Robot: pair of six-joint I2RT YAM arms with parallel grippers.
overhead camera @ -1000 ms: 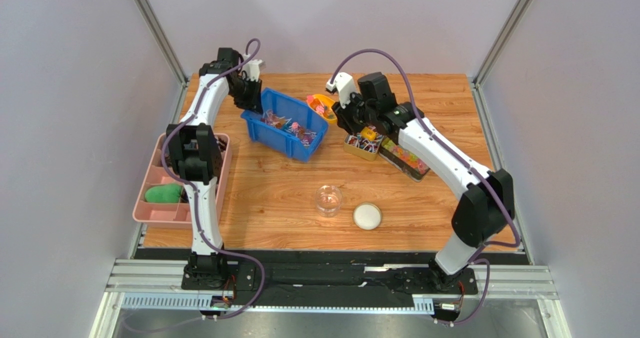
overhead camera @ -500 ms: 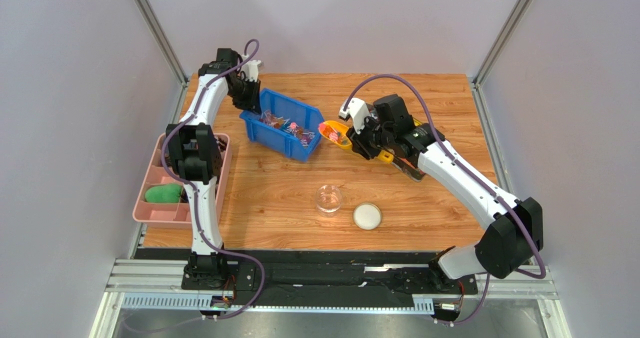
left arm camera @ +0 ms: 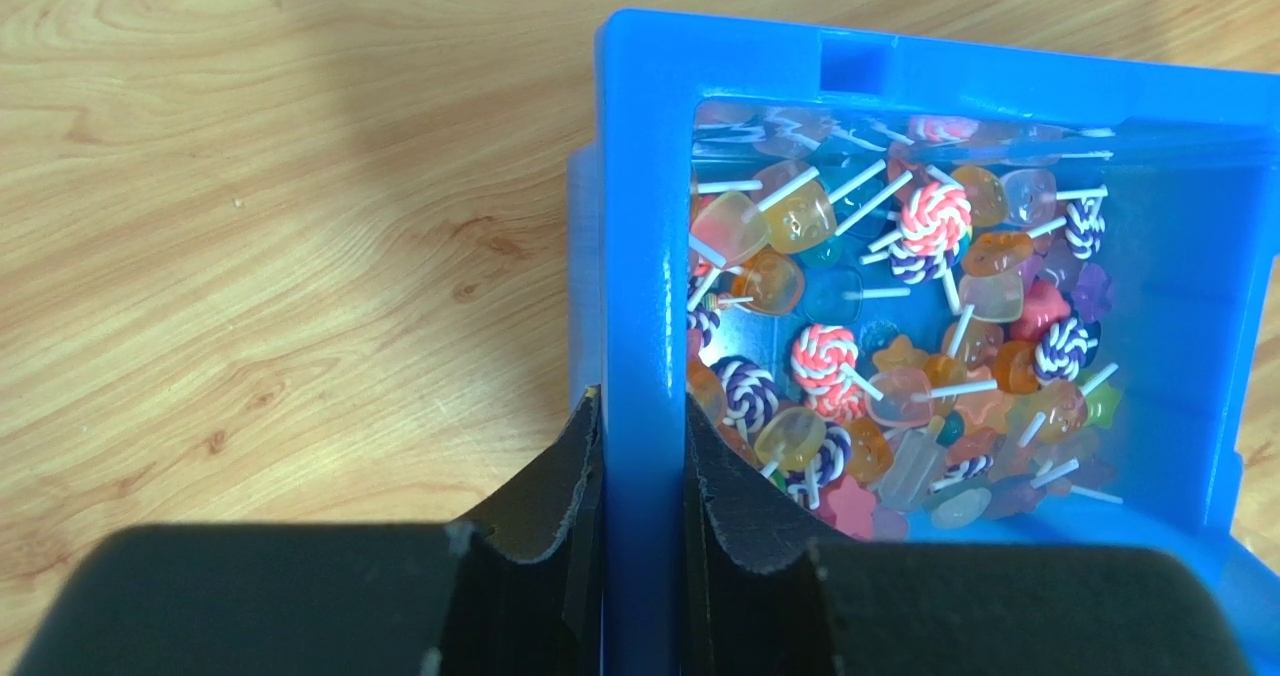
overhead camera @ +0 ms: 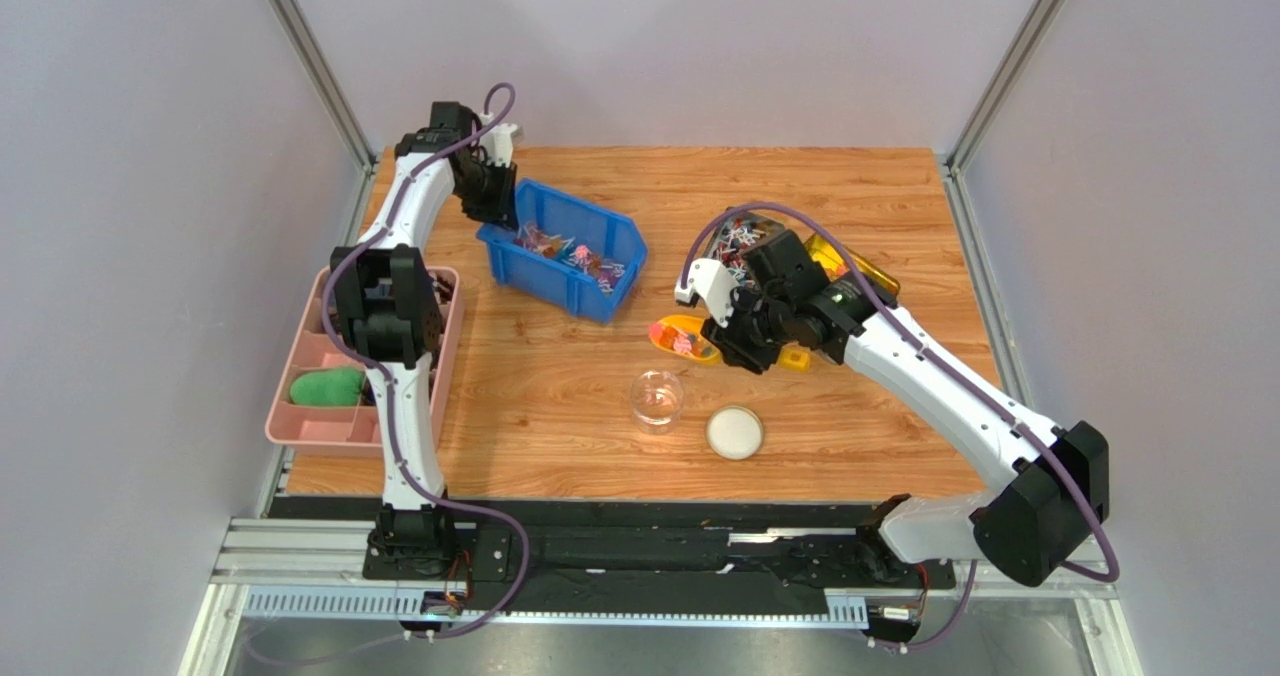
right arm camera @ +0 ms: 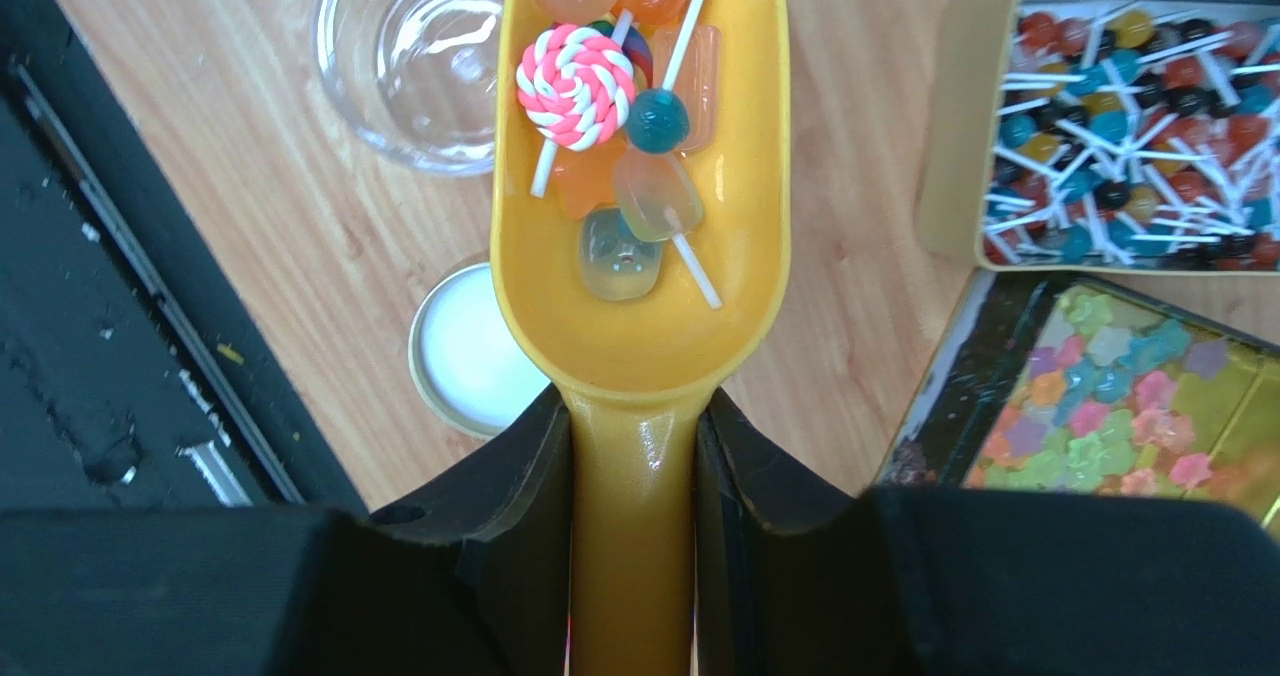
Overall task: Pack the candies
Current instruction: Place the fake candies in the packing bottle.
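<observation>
Many tiny candies [left arm camera: 902, 346], mostly small lollipops and clear sweets, fill the blue bin [overhead camera: 564, 249]. My left gripper [left arm camera: 642, 406] is shut on the bin's left wall [left arm camera: 643, 256], at the table's far left [overhead camera: 489, 204]. My right gripper [right arm camera: 634, 399] is shut on the handle of the yellow scoop [right arm camera: 639, 331]. The scoop holds several candies [right arm camera: 616, 121], and its tip hangs just behind an empty glass jar [right arm camera: 406, 46]. In the top view the scoop [overhead camera: 679, 336] is just above and right of the jar [overhead camera: 657, 399].
A white lid [overhead camera: 733, 432] lies right of the jar. Two open tins of sweets [right arm camera: 1127, 136] [right arm camera: 1112, 406] stand behind my right arm. A pink divided tray [overhead camera: 286, 406] with a green lump [overhead camera: 328, 388] sits at the left edge.
My right arm has carried the loaded scoop from beside the blue bin toward the near side, to the jar. The left gripper keeps its hold; the bin has shifted slightly left.
</observation>
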